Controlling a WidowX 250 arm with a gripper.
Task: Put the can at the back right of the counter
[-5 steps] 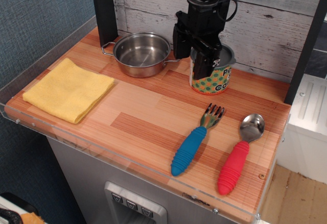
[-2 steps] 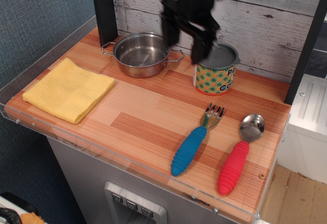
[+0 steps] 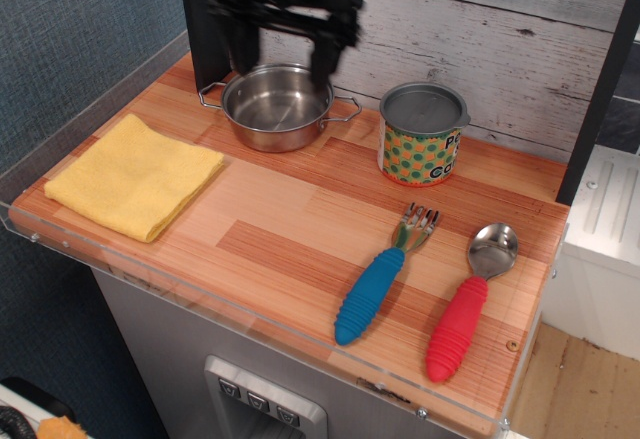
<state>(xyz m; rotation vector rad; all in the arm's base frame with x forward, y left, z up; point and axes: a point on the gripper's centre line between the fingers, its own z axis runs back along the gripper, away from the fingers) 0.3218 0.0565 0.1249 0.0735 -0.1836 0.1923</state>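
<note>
I'm pulling my black gripper (image 3: 280, 54) up and away to the left now, and it's swinging clear over the steel two-handled pot (image 3: 277, 105) at the back of the counter. A second ago it was down around the short tin can with the grey lid and the green dotted label (image 3: 422, 135); now it's well apart from it, with nothing between the fingers. The fingers are hanging spread wide, though the arm is blurring as it moves, so I'm reading that spread as likely rather than certain.

The can is standing upright on its own on the light and reddish-brown wooden plank counter (image 3: 280, 229), close to the whitewashed plank wall at the back, towards the right end. It's sitting slightly to the right of where it was while I was holding it, with no tipping and only a small shift as I'm letting go.

So I'm judging the placing as done: the can is resting at the back right and I'm simply retreating. The blue-handled fork (image 3: 381, 277) and red-handled spoon (image 3: 468, 298) are lying undisturbed in front of it, and the folded yellow cloth (image 3: 133, 173) is lying far off on the left.
</note>
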